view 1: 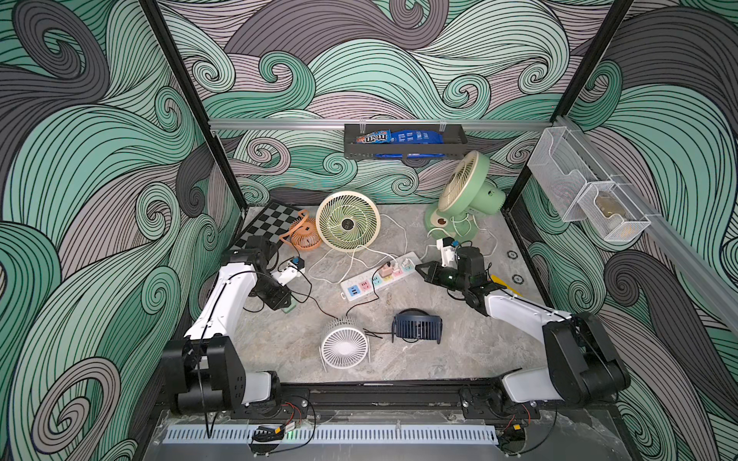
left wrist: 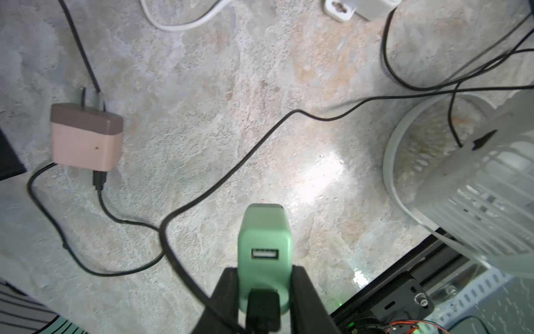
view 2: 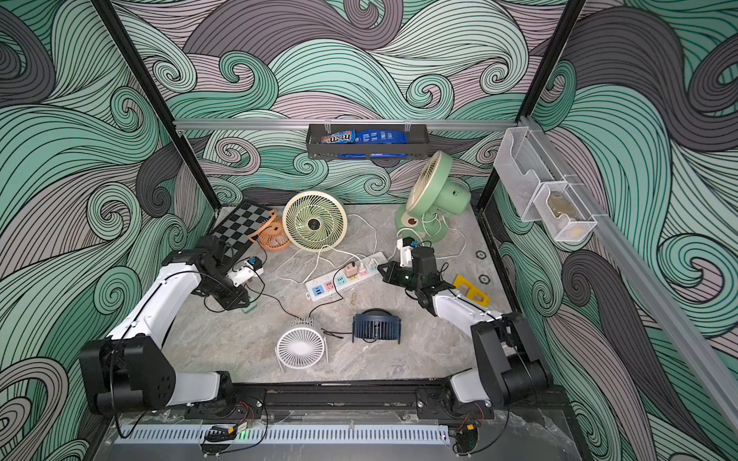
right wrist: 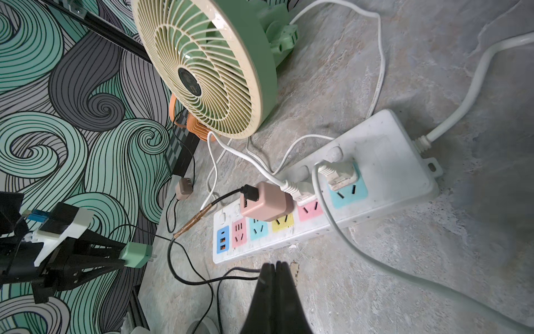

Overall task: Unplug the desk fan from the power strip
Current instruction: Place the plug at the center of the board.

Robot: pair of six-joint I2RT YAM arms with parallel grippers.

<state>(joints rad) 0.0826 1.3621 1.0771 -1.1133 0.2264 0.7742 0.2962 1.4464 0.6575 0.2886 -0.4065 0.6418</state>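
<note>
A green plug (left wrist: 264, 243) is gripped by the left claw (left wrist: 263, 277) — it is held well away from the power strip (right wrist: 384, 153). The power strip is laid in the middle of the table (view 1: 459, 339), with a pink plug (right wrist: 265, 202) and two white plugs (right wrist: 339, 173) stuck in it. The right claw (right wrist: 275, 267) is shut tight on nothing — it is seen near the power strip.
</note>
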